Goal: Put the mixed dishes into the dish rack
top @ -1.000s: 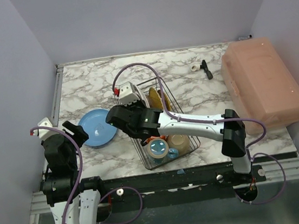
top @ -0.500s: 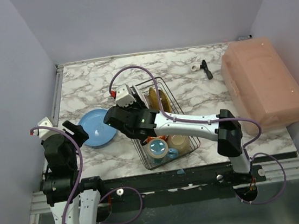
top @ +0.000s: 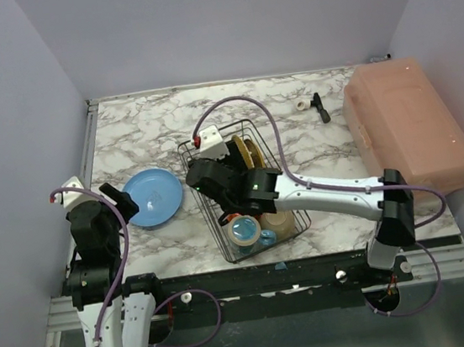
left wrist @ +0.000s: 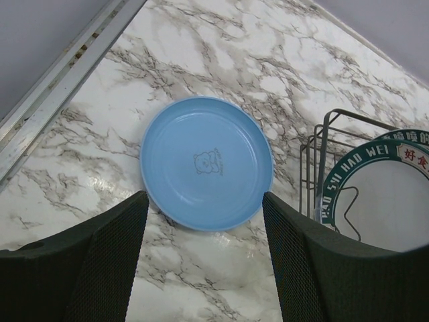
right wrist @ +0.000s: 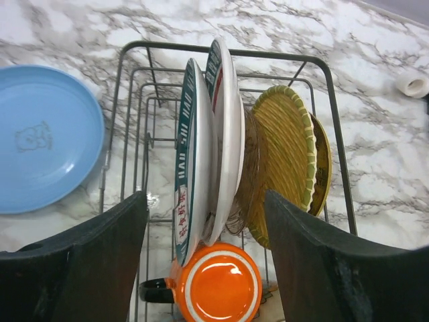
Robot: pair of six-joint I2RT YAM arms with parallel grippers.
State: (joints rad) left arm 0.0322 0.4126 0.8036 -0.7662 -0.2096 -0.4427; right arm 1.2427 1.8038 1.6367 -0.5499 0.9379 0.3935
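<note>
The black wire dish rack [top: 223, 244] stands at mid table. Upright in the dish rack [right wrist: 167, 47] are a green-rimmed white plate [right wrist: 188, 161], a second white plate [right wrist: 229, 134], a yellow plate [right wrist: 285, 157] and a small dark-rimmed yellow plate [right wrist: 324, 164]. An orange mug [right wrist: 218, 285] lies below them, and a blue mug [top: 245, 230] sits at the near end. My right gripper [right wrist: 204, 261] hangs open above the plates and holds nothing. A blue plate [left wrist: 206, 162] lies flat on the marble left of the rack [left wrist: 315, 174]. My left gripper [left wrist: 204, 265] is open just short of it.
A large pink box [top: 408, 126] fills the right side of the table. A small black tool [top: 319, 107] and a small white ring [top: 302, 105] lie at the back. The table's metal edge rail [left wrist: 60, 80] runs along the left.
My right gripper has opened over the rack, leaving the green-rimmed plate standing there, and its arm has swung right. The left arm has barely moved.
</note>
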